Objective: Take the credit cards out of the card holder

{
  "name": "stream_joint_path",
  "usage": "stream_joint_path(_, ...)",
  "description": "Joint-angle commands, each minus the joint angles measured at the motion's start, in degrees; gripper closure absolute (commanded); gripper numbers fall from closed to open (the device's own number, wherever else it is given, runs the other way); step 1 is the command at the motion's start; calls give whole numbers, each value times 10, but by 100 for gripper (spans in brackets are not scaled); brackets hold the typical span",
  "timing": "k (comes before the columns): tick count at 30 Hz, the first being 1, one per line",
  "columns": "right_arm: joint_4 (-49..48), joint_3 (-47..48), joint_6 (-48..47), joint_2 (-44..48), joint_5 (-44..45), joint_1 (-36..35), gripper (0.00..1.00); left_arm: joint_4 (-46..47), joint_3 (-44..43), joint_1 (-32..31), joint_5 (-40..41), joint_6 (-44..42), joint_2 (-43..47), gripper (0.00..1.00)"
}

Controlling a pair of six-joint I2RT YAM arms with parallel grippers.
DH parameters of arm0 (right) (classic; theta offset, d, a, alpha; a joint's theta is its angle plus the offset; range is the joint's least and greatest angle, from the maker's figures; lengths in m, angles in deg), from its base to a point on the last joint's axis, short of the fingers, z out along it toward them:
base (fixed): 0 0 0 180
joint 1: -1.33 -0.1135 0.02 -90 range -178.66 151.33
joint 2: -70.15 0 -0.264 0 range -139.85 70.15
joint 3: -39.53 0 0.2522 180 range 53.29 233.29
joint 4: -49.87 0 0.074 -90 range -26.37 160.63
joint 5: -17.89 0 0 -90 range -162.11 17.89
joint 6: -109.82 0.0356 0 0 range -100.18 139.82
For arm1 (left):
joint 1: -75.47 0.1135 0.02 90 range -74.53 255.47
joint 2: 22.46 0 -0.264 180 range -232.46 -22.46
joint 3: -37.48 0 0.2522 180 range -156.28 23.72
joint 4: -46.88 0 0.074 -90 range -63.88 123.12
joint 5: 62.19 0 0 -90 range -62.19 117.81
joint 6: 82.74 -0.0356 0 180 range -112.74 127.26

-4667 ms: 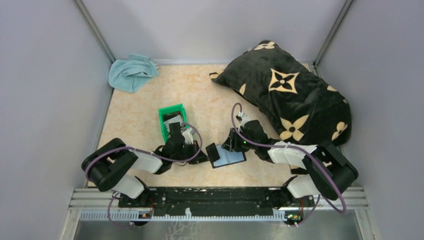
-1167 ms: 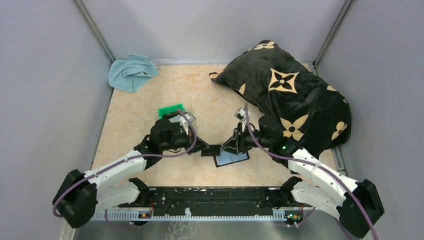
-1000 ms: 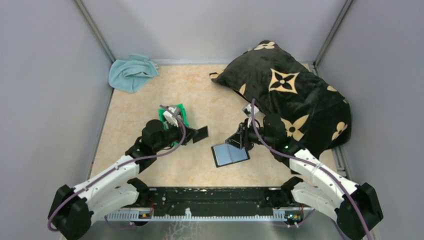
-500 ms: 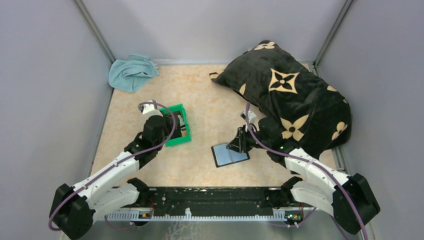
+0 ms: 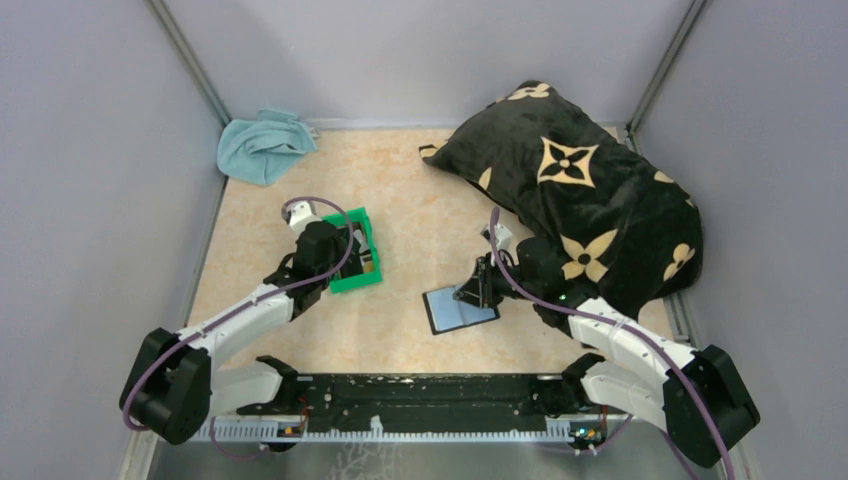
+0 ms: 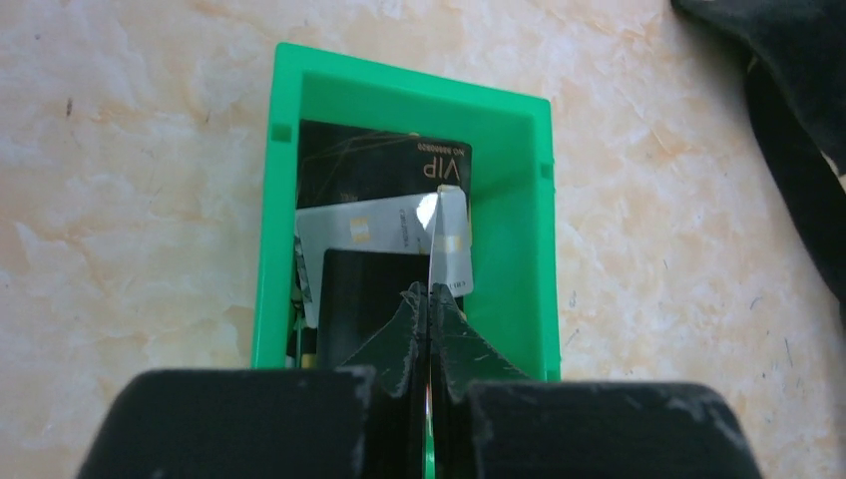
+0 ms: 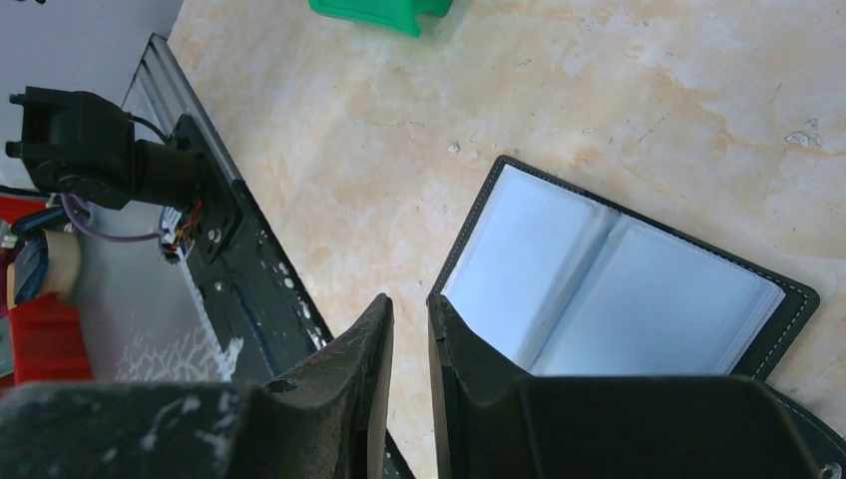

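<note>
Credit card (image 6: 437, 235) in left claw (image 6: 429, 292) above bin (image 6: 399, 92)

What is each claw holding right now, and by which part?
Left claw is shut on a pale credit card, pinched by its near end above the green bin. Right claw holds nothing, jaws slightly apart at the edge of the card holder.

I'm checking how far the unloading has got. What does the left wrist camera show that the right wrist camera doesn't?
Only the left wrist: the inside of the green bin, with cards lying in it, and a card pinched edge-on between the left fingers above it. Only the right wrist: the card holder lying open, its visible sleeves empty, with the right fingers at its edge. Both: the beige table and the bin, of which the right wrist view shows only a corner.
</note>
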Motion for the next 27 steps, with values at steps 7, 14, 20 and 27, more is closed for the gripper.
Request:
stream_joint_path(7, -36, -14, 0, -8, -6, 0, 81, -4, -44, 74, -108, 20, -89, 95)
stream_joint_path(14, -53, -17, 1, -27, -13, 1, 81, 3, -44, 75, -119, 8, -68, 45)
stream_joint_path(20, -67, -19, 2, -41, -17, 1, 82, -15, -55, 75, -112, -15, -26, 38)
stream_joint_path(27, -84, -22, 8, -51, -19, 1, 83, -32, -66, 74, -153, -25, 26, 39)
